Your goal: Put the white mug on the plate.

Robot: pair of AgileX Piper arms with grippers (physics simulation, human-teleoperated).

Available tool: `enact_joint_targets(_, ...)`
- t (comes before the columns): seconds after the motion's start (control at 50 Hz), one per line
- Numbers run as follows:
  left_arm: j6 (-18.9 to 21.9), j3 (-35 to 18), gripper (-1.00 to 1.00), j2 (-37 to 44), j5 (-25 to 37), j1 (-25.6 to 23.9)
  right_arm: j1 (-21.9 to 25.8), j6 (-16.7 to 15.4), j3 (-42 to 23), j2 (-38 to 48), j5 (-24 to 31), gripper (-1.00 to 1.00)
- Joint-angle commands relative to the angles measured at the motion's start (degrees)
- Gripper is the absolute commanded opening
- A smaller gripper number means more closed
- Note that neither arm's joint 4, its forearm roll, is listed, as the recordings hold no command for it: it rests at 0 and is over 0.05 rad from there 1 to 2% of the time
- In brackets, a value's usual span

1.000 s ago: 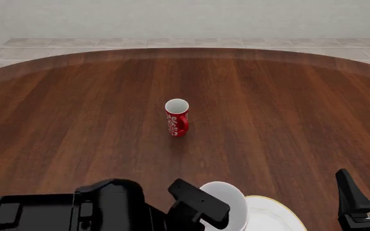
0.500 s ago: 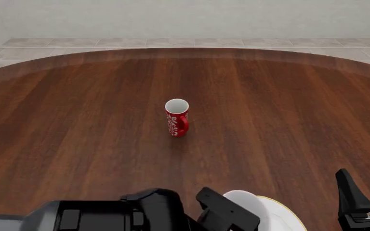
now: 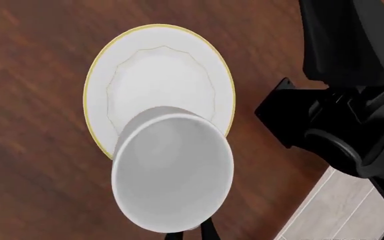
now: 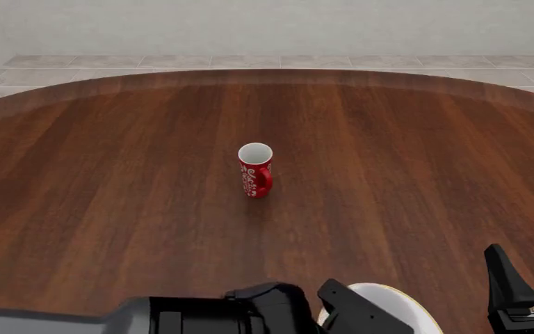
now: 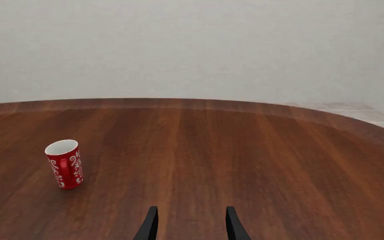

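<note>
The white mug (image 3: 172, 172) fills the left wrist view, seen from above into its open mouth. My left gripper (image 3: 190, 232) is shut on its rim. The mug overlaps one edge of the gold-rimmed plate (image 3: 158, 70); whether it touches the plate I cannot tell. In the front view the plate (image 4: 405, 308) peeks out at the bottom edge beside my left gripper (image 4: 360, 316), which hides most of the mug. My right gripper (image 4: 530, 275) stands open at the bottom right, holding nothing; its fingers (image 5: 150, 225) show in the right wrist view.
A slim red mug (image 4: 255, 170) with white swirls stands upright mid-table, also in the right wrist view as the red mug (image 5: 65, 163). The right arm (image 3: 352, 100) sits close beside the plate. The table's curved far edge meets a tiled floor.
My left arm has carried the white mug rightward and toward the near edge, over the plate. The right arm and the red mug have not moved.
</note>
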Motion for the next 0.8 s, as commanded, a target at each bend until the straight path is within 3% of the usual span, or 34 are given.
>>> enact_joint_targets(0.02,0.9,-2.7,-1.0,2.6,-0.1,-1.0,-0.1,-0.1,0.0,-0.1,0.1,1.0)
enact_joint_targets(0.8,0.0,-3.7,-1.0,7.0,-2.3,-2.5,-0.2,-0.1,0.0,-0.1,0.1,1.0)
